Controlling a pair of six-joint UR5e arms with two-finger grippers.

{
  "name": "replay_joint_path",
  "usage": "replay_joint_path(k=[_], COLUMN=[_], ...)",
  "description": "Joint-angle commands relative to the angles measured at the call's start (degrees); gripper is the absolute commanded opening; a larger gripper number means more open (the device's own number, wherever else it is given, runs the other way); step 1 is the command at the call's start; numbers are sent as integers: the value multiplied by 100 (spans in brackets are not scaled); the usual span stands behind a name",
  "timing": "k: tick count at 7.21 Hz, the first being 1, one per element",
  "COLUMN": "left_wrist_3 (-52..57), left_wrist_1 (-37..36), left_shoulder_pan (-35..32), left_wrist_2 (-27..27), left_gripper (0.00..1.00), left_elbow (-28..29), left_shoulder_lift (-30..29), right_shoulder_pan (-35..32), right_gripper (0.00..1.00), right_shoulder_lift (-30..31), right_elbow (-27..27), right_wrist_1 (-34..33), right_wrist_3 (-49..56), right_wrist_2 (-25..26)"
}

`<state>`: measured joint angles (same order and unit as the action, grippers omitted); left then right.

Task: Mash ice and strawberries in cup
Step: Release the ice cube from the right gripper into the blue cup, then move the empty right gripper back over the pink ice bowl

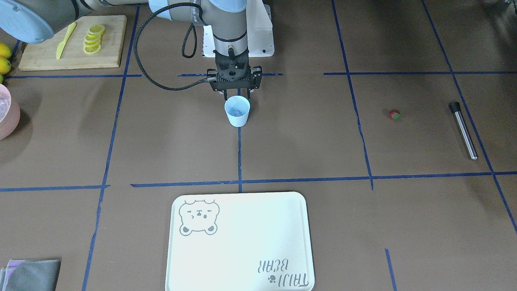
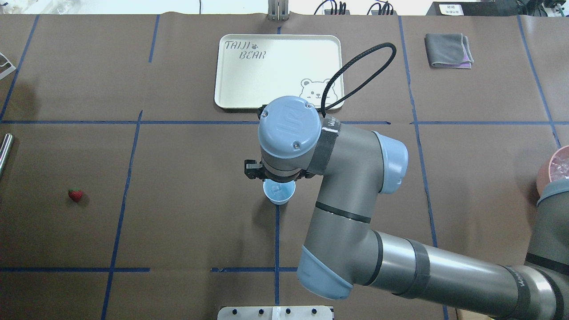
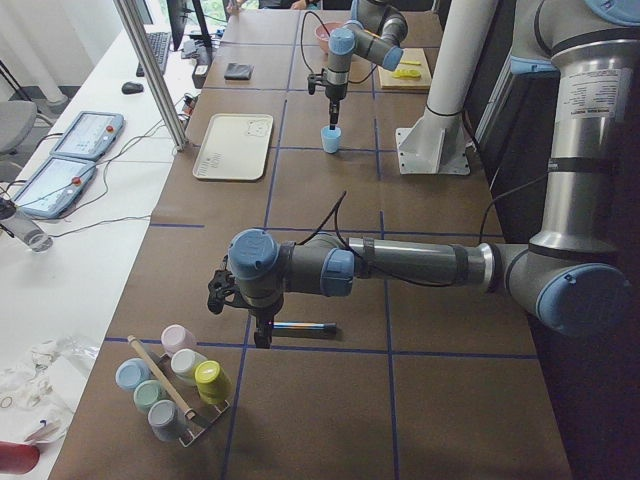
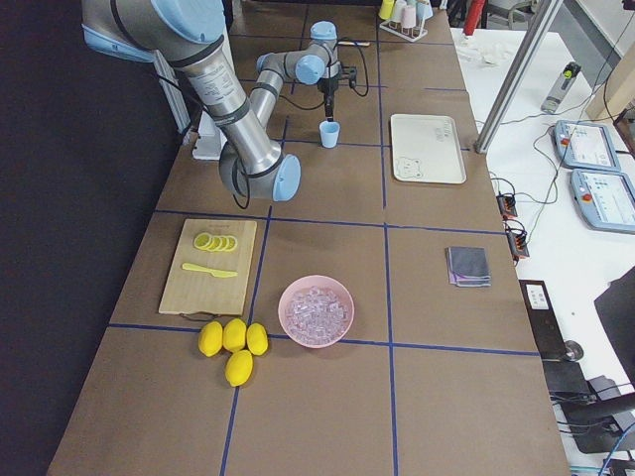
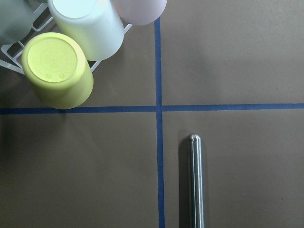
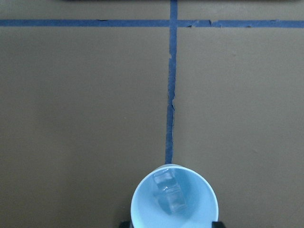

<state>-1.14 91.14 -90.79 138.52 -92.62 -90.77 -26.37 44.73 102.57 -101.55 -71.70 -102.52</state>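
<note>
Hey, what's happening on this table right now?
The right gripper hangs open just above the light-blue cup, which already holds ice. The strawberry lies on the table far to one side, not yet in the cup. The left gripper hovers over the metal rod near the pastel cups; whether it is open or closed is unclear.

Blocked above, open sideways
Right gripper (image 1: pixel 237 95) hangs over your cup (image 1: pixel 237 113); bare tabletop (image 1: pixel 315 141) runs toward the left edge.
</note>
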Motion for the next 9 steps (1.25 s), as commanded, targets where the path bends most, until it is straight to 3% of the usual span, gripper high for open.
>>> replay_joint_path(k=[1,2,4,5,7,9], left_wrist_3=[-44,-105,-115,-115,-115,-106], left_wrist_1=[0,0,0,0,0,0], left_shoulder_pan=[0,0,0,0,0,0], left_wrist_2=[0,0,0,0,0,0], left_gripper=[100,100,100,100,100,100], left_elbow=[-63,-90,-99,-99,-99,-90], left_shoulder_lift=[-11,-11,-11,-11,-11,-2], right_shoulder_pan=[-611,-1093,-1717,-2322,-3291,-4152], right_gripper=[99,99,99,99,99,99], right_shoulder_lift=[700,1035,2429,3227,4836,5851], right_elbow=[1215,1735,2511,2601,2558,2296], right_wrist_1=[-704,-1048,-851,-379,999,1295], right_wrist_3=[277,941,2181,3013,4203,5913], right_wrist_2=[-75,-83,-406,-1035,-1672,-2094])
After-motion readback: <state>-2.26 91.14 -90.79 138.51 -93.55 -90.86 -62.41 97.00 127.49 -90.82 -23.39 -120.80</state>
